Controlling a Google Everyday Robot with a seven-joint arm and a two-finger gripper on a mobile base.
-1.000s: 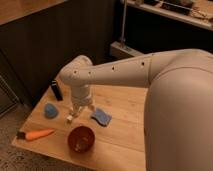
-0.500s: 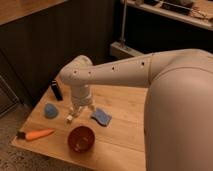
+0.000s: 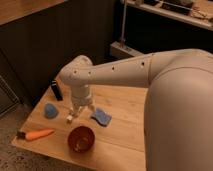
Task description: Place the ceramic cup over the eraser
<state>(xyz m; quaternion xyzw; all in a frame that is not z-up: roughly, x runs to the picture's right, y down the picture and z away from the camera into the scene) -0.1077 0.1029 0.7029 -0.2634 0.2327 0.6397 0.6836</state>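
My white two-finger gripper [image 3: 80,113] hangs well above the wooden table [image 3: 125,105], fingers spread wide and empty. The small light-blue ceramic cup [image 3: 50,110] sits just beside it, leftward in the camera view. The slim black upright eraser [image 3: 57,90] stands just beyond the cup.

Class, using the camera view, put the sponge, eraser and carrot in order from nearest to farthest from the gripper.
The gripper hangs open over the middle of the table.
1. Sponge: just beside it, towards the picture's right.
2. Eraser: back left, upright.
3. Carrot: front left edge.
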